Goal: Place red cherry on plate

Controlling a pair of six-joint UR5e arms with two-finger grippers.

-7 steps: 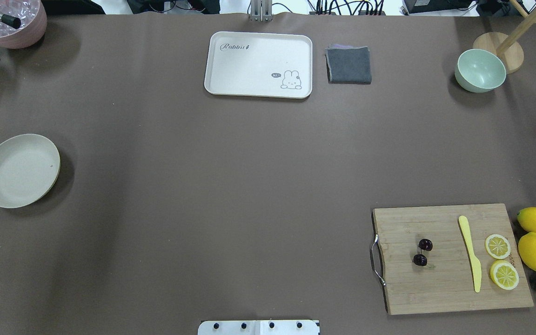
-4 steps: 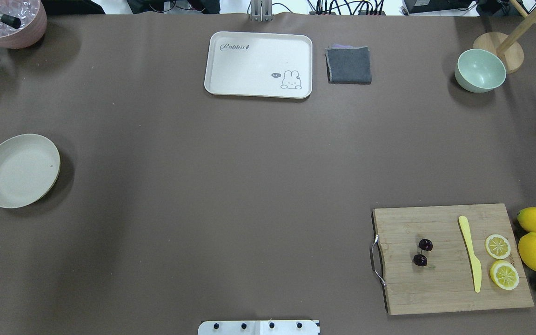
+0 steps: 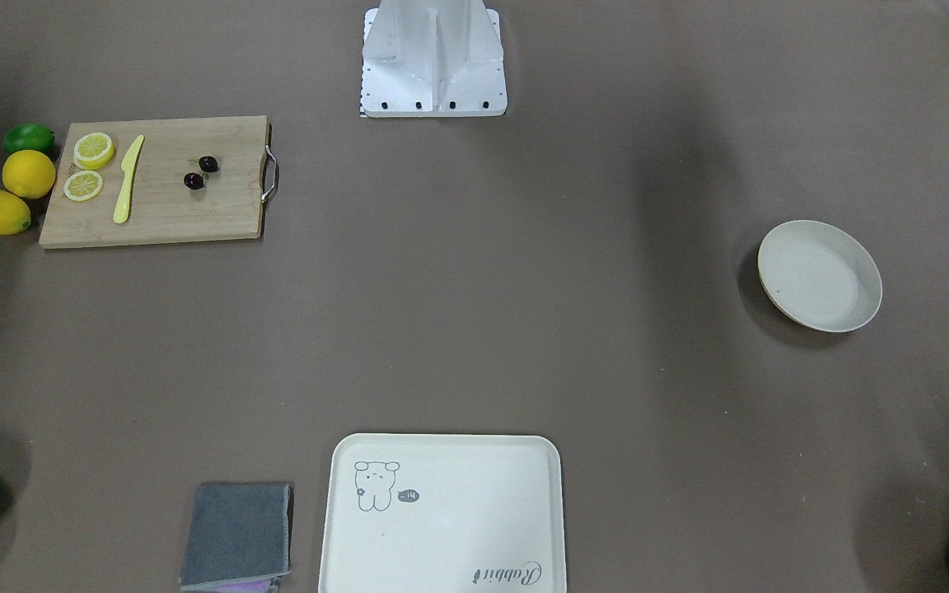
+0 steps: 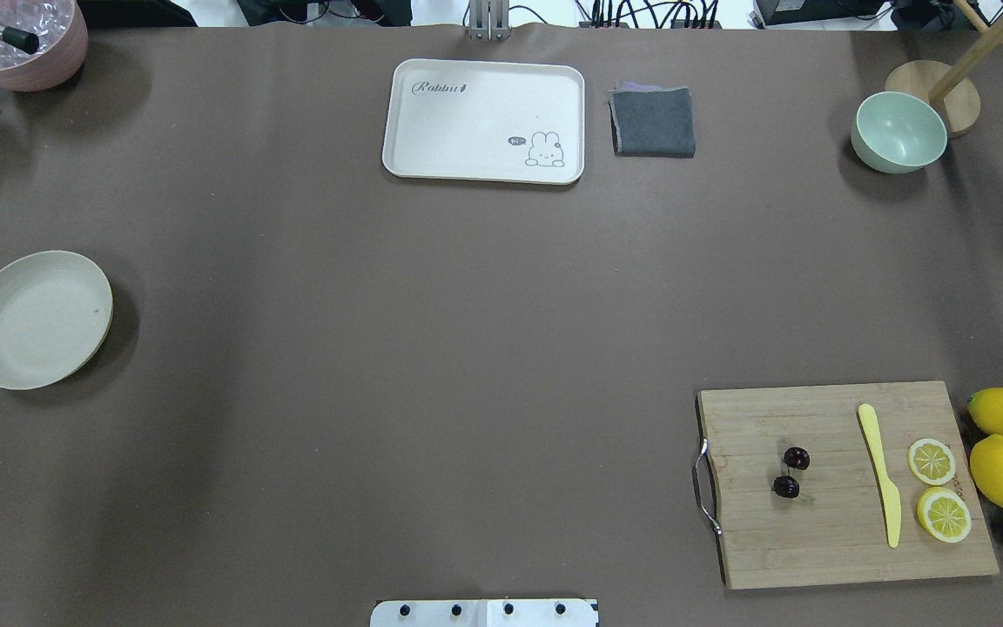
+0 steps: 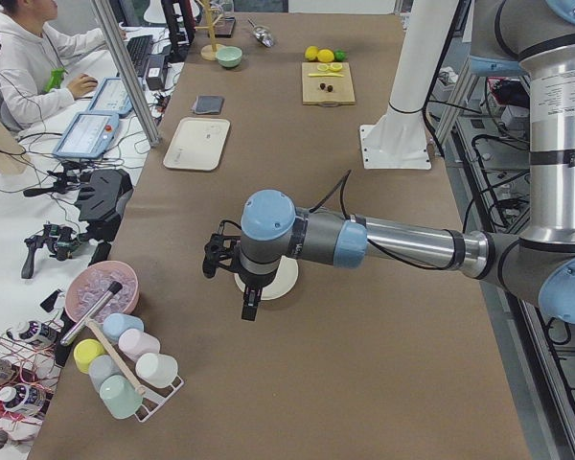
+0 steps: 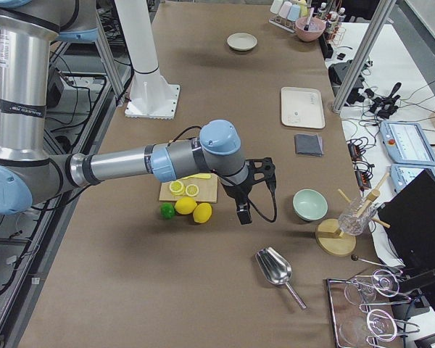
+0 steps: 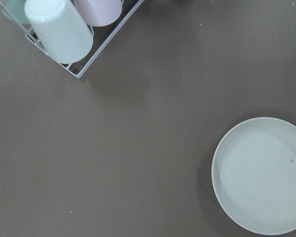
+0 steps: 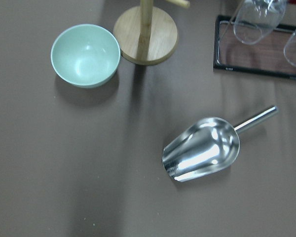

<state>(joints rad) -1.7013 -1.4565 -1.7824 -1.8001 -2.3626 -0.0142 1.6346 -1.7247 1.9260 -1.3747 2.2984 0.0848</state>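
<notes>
Two outstretched forearms (image 5: 402,244); left hand (image 5: 246,305) aloft near plate (image 5: 286,280)

The tabletop (image 4: 467,348) is covered in a matt brown sheet, smooth with a few soft ripples. The cutting board (image 4: 824,540) is pale wood with visible strips of grain, and its handle (image 4: 704,496) is shiny metal. On it the cherries (image 4: 797,458) are glossy and almost black, and the knife (image 4: 880,475) looks like matt yellow plastic. The plate (image 4: 36,320) is matt cream with a faintly speckled finish, as is the tray (image 4: 484,122). The folded cloth (image 4: 653,122) is grey woven fabric. The bowl (image 8: 85,55) is smooth pale green with a soft sheen. The scoop (image 8: 202,148) is polished metal (mirror-bright inside). The stand's base (image 8: 163,37) is light, smooth wood.
</notes>
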